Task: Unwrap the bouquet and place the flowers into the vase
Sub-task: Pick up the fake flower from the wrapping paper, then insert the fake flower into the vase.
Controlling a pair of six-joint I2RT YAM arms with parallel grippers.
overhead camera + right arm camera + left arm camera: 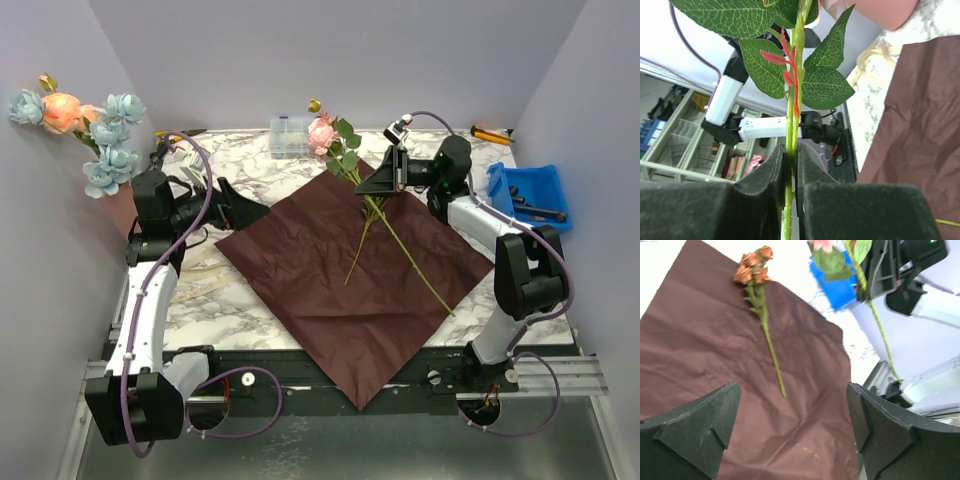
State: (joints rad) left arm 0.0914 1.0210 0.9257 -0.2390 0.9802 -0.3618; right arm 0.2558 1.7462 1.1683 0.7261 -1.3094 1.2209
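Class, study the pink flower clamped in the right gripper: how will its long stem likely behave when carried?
The pink flower's stem is long and thin, so it will probably flex and sway. Its bloom and leaves sit beyond the right gripper, so it may tip top-heavy. Pinched so narrowly, it could twist between the pads.

Vase (885, 10): cut off by the top edge in the right wrist view. From overhead, mostly behind the left arm (155, 200) at far left.
Pink flower (822, 244): bloom clipped at the top edge and blurred in the left wrist view. The stem length between the right gripper (791, 157) pads is visible in the right wrist view.
Blue bin (530, 190), far right: dark contents too small to identify.
Clear box (290, 135): same.
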